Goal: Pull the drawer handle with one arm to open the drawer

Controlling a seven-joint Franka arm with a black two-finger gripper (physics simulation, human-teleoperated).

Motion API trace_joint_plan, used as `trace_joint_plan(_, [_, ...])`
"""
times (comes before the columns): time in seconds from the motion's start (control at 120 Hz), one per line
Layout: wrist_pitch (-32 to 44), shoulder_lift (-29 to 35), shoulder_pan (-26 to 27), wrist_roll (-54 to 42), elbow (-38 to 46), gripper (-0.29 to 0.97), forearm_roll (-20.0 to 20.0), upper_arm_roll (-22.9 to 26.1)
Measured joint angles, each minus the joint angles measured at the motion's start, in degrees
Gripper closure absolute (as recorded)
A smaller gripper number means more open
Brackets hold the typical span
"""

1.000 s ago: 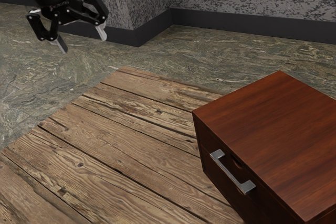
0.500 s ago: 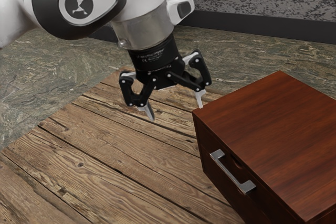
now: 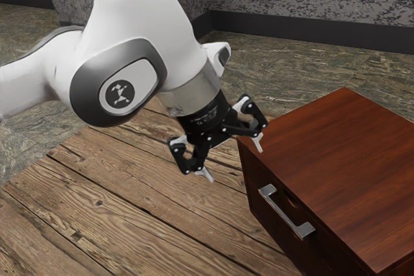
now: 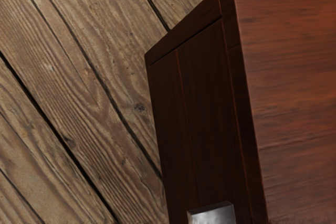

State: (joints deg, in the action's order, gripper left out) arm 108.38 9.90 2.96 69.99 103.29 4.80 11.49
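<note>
Silver handle sits on the shut-looking drawer front of the dark wooden cabinet, at the exterior view's right. Our gripper hangs wide open up and left of it, empty. We judge this the approach: next, lower and straddle the handle.

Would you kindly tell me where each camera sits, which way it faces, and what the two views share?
Exterior view: beside the arm, looking down across the plank table at the cabinet; the white arm and open gripper show.
Wrist view: on the hand, looking down at the drawer front.
Shared: cabinet, handle, plank table.
</note>
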Motion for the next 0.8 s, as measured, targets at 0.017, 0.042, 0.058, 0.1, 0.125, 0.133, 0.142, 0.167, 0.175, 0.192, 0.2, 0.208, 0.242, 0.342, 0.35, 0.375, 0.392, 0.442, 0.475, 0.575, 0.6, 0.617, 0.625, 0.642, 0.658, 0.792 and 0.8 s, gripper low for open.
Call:
trace_joint_plan(0.017, [0.6, 0.0, 0.0, 0.2, 0.4, 0.00, 0.0, 0.2])
trace_joint_plan(0.042, [1.4, 0.0, -0.1, 0.6, 0.8, 0.00, 0.1, 0.5])
trace_joint_plan(0.058, [1.9, 0.0, -0.1, 0.8, 1.2, 0.00, 0.1, 0.7])
trace_joint_plan(0.1, [3.3, 0.2, 0.0, 1.3, 2.2, 0.01, 0.1, 1.1])
trace_joint_plan(0.125, [4.1, 0.2, 0.0, 1.6, 2.7, 0.02, 0.1, 1.4])
trace_joint_plan(0.133, [4.3, 0.2, 0.0, 1.7, 2.9, 0.02, 0.1, 1.5])
trace_joint_plan(0.142, [4.6, 0.2, 0.0, 1.8, 3.1, 0.02, 0.1, 1.5])
trace_joint_plan(0.167, [5.4, 0.2, 0.0, 2.1, 3.5, 0.03, 0.2, 1.7])
trace_joint_plan(0.175, [5.7, 0.2, 0.0, 2.2, 3.7, 0.04, 0.2, 1.8])
trace_joint_plan(0.192, [6.2, 0.2, -0.1, 2.4, 4.1, 0.04, 0.2, 2.0])
trace_joint_plan(0.2, [6.5, 0.3, -0.1, 2.4, 4.3, 0.05, 0.2, 2.1])
trace_joint_plan(0.208, [6.7, 0.3, -0.1, 2.5, 4.5, 0.05, 0.2, 2.1])
trace_joint_plan(0.242, [7.7, 0.6, 0.0, 2.9, 5.2, 0.06, 0.2, 2.3])
trace_joint_plan(0.342, [9.9, 2.9, 0.0, 3.8, 7.7, 0.09, 0.4, 2.7])
trace_joint_plan(0.35, [10.1, 3.2, -0.1, 3.8, 7.9, 0.09, 0.4, 2.8])
trace_joint_plan(0.375, [10.6, 3.7, -0.1, 4.0, 8.5, 0.09, 0.5, 3.1])
trace_joint_plan(0.392, [10.9, 4.0, -0.1, 4.2, 8.9, 0.09, 0.5, 3.2])
trace_joint_plan(0.442, [11.8, 4.5, -0.1, 4.5, 9.8, 0.10, 0.7, 3.7])
trace_joint_plan(0.475, [12.4, 4.7, 0.0, 4.7, 10.6, 0.10, 0.7, 4.1])
trace_joint_plan(0.575, [14.2, 4.8, 0.0, 5.4, 11.9, 0.11, 0.9, 4.8])
trace_joint_plan(0.6, [14.6, 4.9, -0.1, 5.5, 12.3, 0.11, 0.9, 5.0])
trace_joint_plan(0.617, [14.9, 4.9, 0.0, 5.6, 12.5, 0.11, 0.9, 5.2])
trace_joint_plan(0.625, [15.0, 4.9, 0.0, 5.6, 12.6, 0.11, 1.0, 5.2])
trace_joint_plan(0.642, [15.3, 4.9, 0.0, 5.7, 12.7, 0.11, 1.0, 5.3])
trace_joint_plan(0.658, [15.5, 4.9, 0.0, 5.8, 12.8, 0.11, 1.0, 5.4])
trace_joint_plan(0.792, [17.2, 6.0, 0.0, 6.4, 14.5, 0.12, 1.3, 5.8])
trace_joint_plan(0.8, [17.3, 6.1, 0.0, 6.5, 14.7, 0.12, 1.3, 5.8])
